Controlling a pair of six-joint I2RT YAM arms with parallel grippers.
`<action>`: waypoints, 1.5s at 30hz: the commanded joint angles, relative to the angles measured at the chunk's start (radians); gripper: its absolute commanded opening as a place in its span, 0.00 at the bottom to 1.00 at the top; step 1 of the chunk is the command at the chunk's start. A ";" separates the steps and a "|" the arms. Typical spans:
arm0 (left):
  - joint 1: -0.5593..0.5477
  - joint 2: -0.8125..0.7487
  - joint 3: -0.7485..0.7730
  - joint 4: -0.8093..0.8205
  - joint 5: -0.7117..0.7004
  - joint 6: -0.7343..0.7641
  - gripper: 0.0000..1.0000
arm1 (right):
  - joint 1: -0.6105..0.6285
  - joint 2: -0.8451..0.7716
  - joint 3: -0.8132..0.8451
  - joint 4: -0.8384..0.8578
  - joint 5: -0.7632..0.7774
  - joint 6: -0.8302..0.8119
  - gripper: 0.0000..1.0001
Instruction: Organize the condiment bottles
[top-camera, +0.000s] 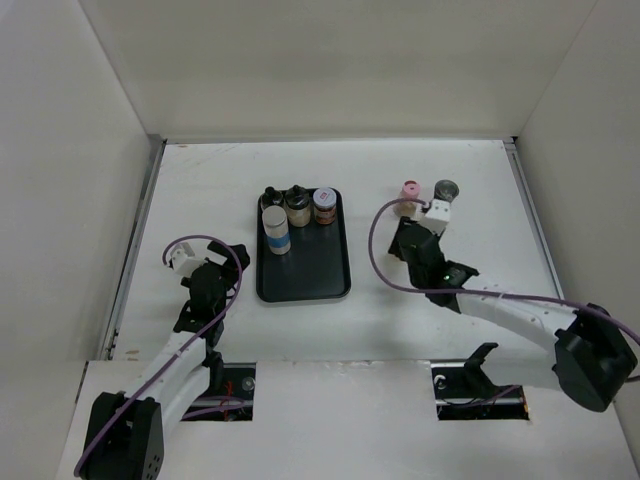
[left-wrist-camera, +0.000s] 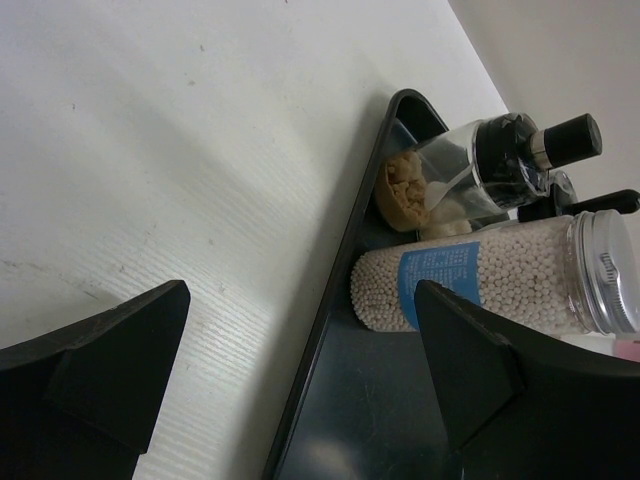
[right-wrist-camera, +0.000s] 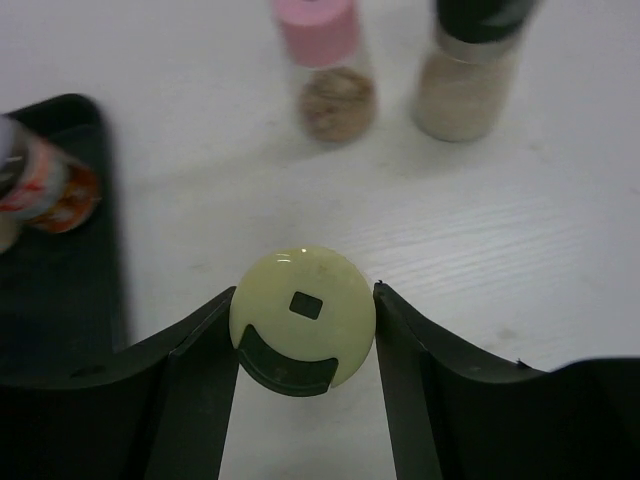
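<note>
1. Tool state: my right gripper (right-wrist-camera: 303, 305) is narrowed onto the small bottle with the round pale-yellow plastic cap (right-wrist-camera: 315, 272). Both inner finger faces meet the cap rim, one on each side. The bottle body under the cap is hidden from me.
2. Position of the load: the bottle is held centred between my fingers above the white table (right-wrist-camera: 520, 240), with the cap near my fingertips.
3. Obstacles ahead of my fingertips: the clear jar with a pink cap and brown contents (right-wrist-camera: 327, 70), and to its right the dark-capped jar of pale tan powder (right-wrist-camera: 465, 85). Both stand apart from my load.
4. Target: the flat black rectangular tray (right-wrist-camera: 60, 300) lies to the left of my jaws. A jar with an orange-red label (right-wrist-camera: 50, 185) stands on it.
5. Procedure, as I judge it:
   - Keep a firm hold while carrying. The cap is round and smooth, so the contact is narrow and the bottle may pivot.
   - Keep the bottle raised, away from the two jars ahead.
   - Carry the bottle left and set it upright on bare tray floor, apart from the labelled jar.
6. My left gripper (left-wrist-camera: 300, 330) stands wide with nothing between its fingers. The clear bottle of white beads with a blue label (left-wrist-camera: 450, 285) sits on the tray ahead and to its right. I would keep this arm parked.
</note>
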 joint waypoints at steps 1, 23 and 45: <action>0.007 -0.016 0.001 0.044 -0.013 -0.006 1.00 | 0.150 0.037 0.116 0.124 0.035 -0.023 0.42; 0.070 -0.039 -0.008 -0.011 0.005 -0.041 1.00 | 0.576 0.735 0.625 0.290 -0.155 -0.109 0.68; 0.036 -0.036 0.000 -0.005 0.004 -0.032 1.00 | -0.033 0.166 0.241 0.281 -0.069 -0.130 0.44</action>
